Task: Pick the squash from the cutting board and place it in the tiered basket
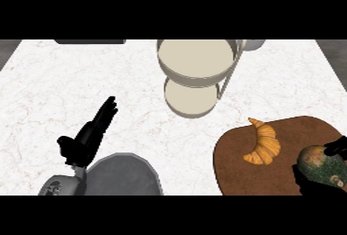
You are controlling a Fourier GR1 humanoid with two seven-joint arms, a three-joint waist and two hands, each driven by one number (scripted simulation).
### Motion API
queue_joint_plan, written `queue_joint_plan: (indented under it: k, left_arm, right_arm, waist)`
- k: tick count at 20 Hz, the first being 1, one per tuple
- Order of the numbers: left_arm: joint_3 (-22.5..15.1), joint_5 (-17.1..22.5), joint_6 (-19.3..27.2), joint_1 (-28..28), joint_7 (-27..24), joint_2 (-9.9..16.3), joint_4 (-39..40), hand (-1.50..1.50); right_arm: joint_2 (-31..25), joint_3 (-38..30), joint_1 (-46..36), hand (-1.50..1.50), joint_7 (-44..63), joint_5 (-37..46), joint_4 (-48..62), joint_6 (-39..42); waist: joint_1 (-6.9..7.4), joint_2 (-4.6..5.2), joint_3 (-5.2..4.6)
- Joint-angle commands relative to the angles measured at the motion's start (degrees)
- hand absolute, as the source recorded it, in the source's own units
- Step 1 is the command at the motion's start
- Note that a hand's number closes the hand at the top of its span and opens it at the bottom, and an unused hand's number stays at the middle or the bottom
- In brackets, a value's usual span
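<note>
A mottled green and tan squash lies at the right edge of the dark brown cutting board. My right hand is curled round the squash, with black fingers showing above it and below it at its left side. The tiered basket stands at the back centre, its cream upper tier above a smaller lower tier. My left hand rests open at the left, fingers straight and pointing away from me.
An orange croissant lies on the board just left of the squash. A grey round pan or lid sits at the front left under my left forearm. A dark object lies at the counter's far edge.
</note>
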Motion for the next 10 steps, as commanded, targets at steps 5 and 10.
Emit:
queue_joint_plan:
  k: [5,10]
  left_arm:
    - [-0.18,-0.64,0.60,-2.53,1.38,-1.87,0.97,0.00]
    - [-0.75,-0.94,-0.73,-0.95,0.72,-1.21,0.49,0.00]
  right_arm:
    - [1.74,0.87,-26.41,1.50,17.74,-2.70,-3.15,12.76]
    - [4.37,-2.60,-46.93,1.50,22.59,-4.07,10.65,14.27]
  waist:
    - [0.91,0.12,-0.07]
    - [1.47,0.07,-0.11]
